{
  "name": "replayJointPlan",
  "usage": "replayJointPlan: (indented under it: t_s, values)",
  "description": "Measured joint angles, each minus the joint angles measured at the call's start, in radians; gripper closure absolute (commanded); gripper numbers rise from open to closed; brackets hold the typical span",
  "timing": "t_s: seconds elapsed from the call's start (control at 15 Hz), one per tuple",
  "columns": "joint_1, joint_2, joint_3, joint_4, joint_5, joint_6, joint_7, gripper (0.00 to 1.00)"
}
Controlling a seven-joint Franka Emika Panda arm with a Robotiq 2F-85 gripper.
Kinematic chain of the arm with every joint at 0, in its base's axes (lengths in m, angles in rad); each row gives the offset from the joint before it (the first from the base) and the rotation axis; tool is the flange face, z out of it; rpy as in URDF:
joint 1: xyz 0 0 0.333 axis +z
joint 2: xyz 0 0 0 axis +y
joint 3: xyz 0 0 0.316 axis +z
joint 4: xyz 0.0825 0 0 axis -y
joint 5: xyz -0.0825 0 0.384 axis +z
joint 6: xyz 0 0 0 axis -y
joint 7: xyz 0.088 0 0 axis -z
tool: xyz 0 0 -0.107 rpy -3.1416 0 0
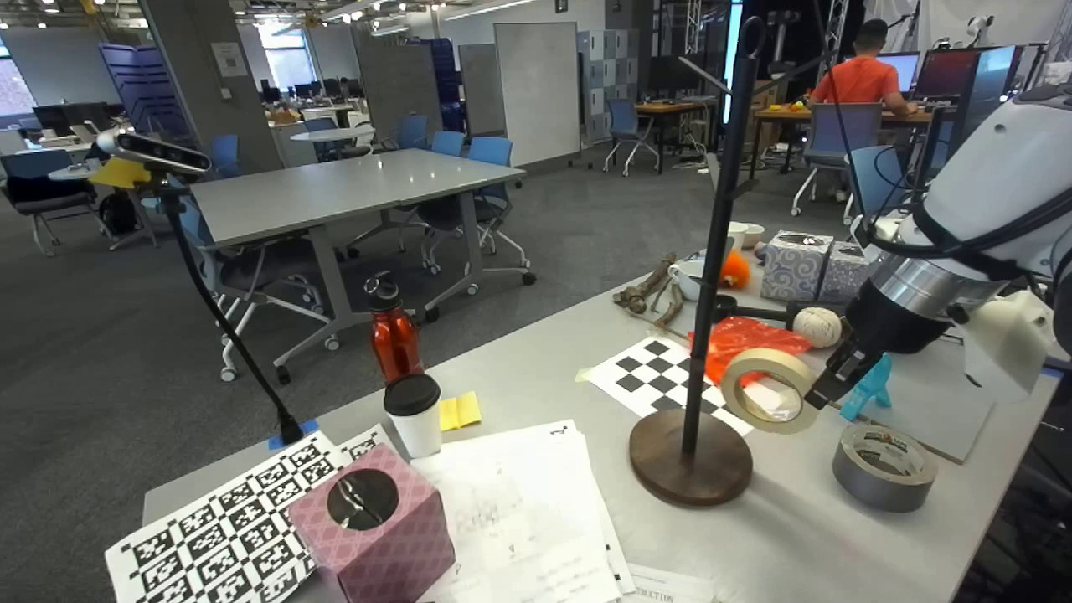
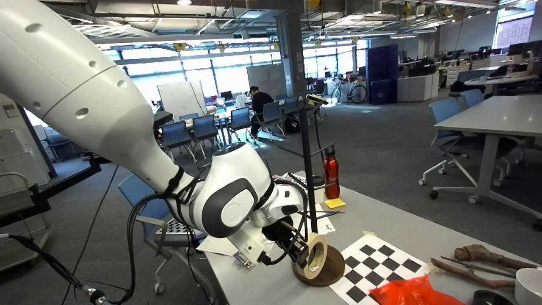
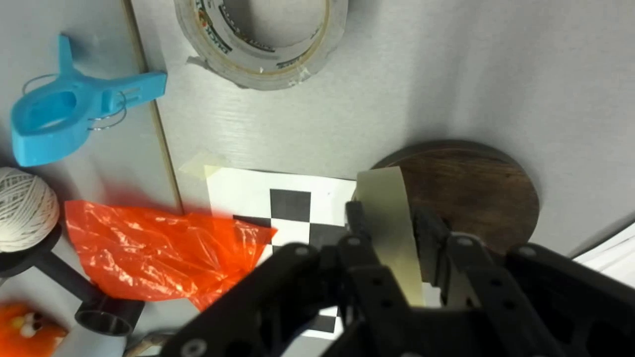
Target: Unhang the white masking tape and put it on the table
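The white masking tape (image 1: 762, 360) is a cream ring held on edge above the table (image 1: 804, 536), beside the pole of the black stand (image 1: 716, 251) and low near its brown round base (image 1: 691, 469). It also shows in an exterior view (image 2: 323, 258), apart from the stand's pegs. My gripper (image 1: 822, 398) is shut on the tape's rim. In the wrist view the fingers (image 3: 389, 218) stand one on each side of the tape's band (image 3: 382, 191), partly over the base (image 3: 476, 193). The tape's lower side is hidden there by the gripper.
A dark grey tape roll (image 1: 883, 481), a blue clamp (image 1: 871, 389) and a red plastic bag (image 1: 745, 339) lie near the gripper. A checkered sheet (image 1: 653, 373) lies behind the base. Papers (image 1: 519, 511) and a pink tissue box (image 1: 377, 536) stand across the pole.
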Motion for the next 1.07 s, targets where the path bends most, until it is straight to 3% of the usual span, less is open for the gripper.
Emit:
replayJointPlan:
  t_s: [0.27, 0.47, 0.87, 1.07]
  values:
    - [0.005, -0.01, 0.005, -0.038, 0.142, 0.0, -0.149, 0.93]
    - [0.006, -0.023, 0.051, -0.066, 0.272, 0.0, -0.262, 0.93]
    - [-0.083, -0.034, 0.294, -0.066, 0.693, -0.065, -0.587, 0.93]
    - [-0.1, -0.035, 0.321, -0.039, 0.853, -0.17, -0.719, 0.93]
